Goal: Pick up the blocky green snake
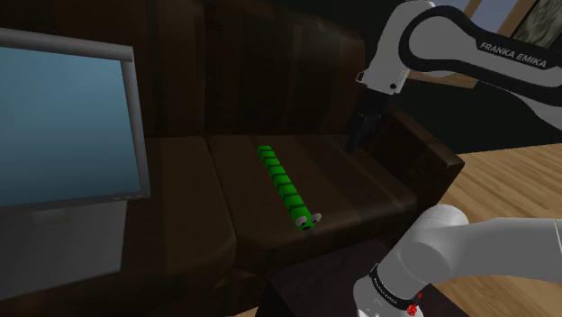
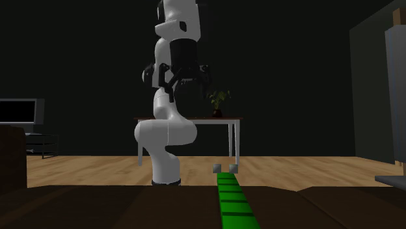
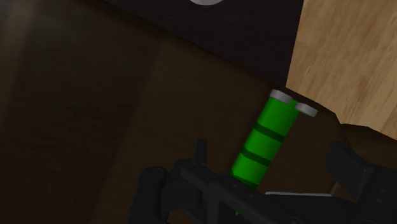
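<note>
The blocky green snake (image 1: 285, 185) lies stretched along the dark brown sofa's seat cushion (image 1: 342, 198). Its white-eyed head (image 1: 307, 219) points toward the front edge. My gripper (image 1: 358, 141) hangs in the air above the seat, toward the shoulder view's right of the snake's tail and close to the armrest. In the wrist view the snake (image 3: 264, 140) runs between and beyond my gripper (image 3: 270, 151), whose open fingers stay well above it and touch nothing. The second exterior view has the snake (image 2: 232, 198) in the foreground and the gripper (image 2: 185, 82) high behind it.
A large screen (image 1: 63, 126) stands at the shoulder view's left, over the sofa's other cushion. The sofa's armrest (image 1: 423, 149) rises just beyond the gripper, with wooden floor (image 1: 509, 171) past it. Behind the arm stand a white table (image 2: 189, 120) with a plant (image 2: 218, 101).
</note>
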### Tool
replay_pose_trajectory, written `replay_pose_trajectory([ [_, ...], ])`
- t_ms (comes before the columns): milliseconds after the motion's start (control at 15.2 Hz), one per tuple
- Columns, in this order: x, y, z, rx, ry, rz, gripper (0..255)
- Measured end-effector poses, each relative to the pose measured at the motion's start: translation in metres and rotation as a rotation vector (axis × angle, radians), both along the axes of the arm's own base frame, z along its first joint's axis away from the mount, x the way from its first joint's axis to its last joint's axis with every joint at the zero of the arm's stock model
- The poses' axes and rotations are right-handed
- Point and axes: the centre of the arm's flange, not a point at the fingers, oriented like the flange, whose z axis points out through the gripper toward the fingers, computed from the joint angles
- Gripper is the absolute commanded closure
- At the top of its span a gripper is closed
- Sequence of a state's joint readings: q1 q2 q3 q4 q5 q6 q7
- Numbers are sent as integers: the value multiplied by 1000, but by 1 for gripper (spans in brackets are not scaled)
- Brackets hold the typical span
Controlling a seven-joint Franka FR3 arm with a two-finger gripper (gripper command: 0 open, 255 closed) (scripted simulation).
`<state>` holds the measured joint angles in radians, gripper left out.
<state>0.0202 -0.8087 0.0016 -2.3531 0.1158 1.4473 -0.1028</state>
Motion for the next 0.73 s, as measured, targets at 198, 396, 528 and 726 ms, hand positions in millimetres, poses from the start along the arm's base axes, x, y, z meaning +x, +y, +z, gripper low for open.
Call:
replay_pose_trajectory([
  [198, 8, 8, -11, -11, -4, -28, 0],
  [396, 26, 26, -34, -37, -15, -92, 0],
  [528, 43, 37, -50, -56, -23, -137, 0],
  [726, 66, 48, -78, -84, -36, -208, 0],
])
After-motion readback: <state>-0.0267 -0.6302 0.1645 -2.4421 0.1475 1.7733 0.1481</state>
